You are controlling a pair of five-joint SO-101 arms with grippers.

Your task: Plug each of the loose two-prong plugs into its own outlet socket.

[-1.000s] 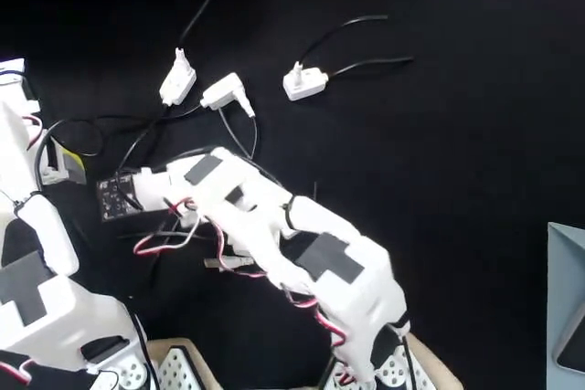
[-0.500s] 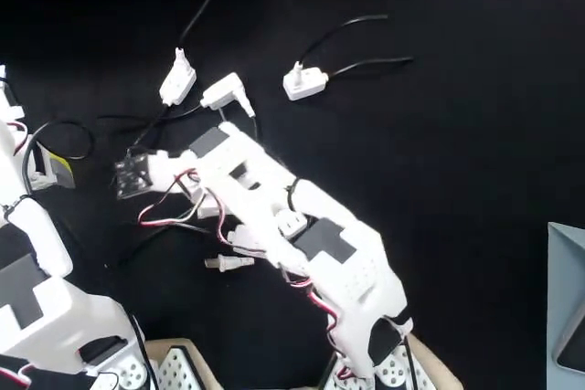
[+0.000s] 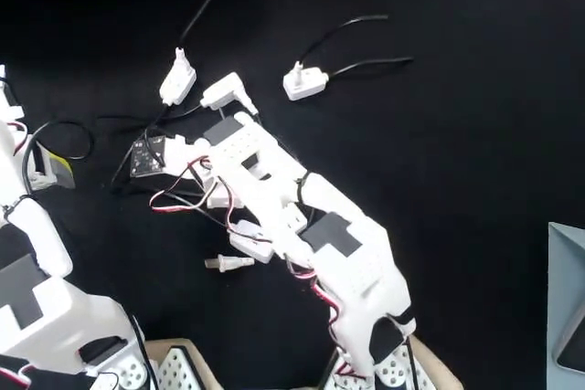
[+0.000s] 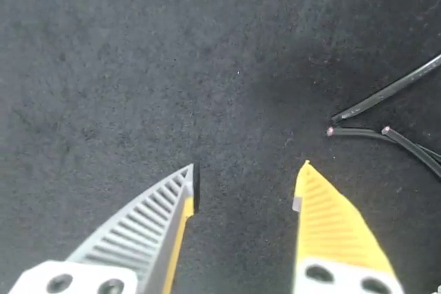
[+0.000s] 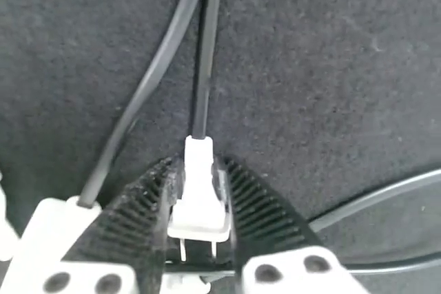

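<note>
On the black cloth (image 3: pixel 475 134), the left gripper (image 4: pixel 248 170) hangs wide open and holds nothing. Over the last second the right gripper (image 5: pixel 200 164) has swung across the table, clamped on a white two-prong plug (image 5: pixel 198 204). It is now near an outlet socket (image 3: pixel 177 81), so insertion looks close. Another loose plug (image 3: pixel 228 263) lies nearer the arm bases.

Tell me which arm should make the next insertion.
Right. The right fingers are shut on a white two-prong plug, prongs free, and in the high view that arm lies close to the white outlet sockets. The left fingers are open over black cloth, holding nothing.
</note>
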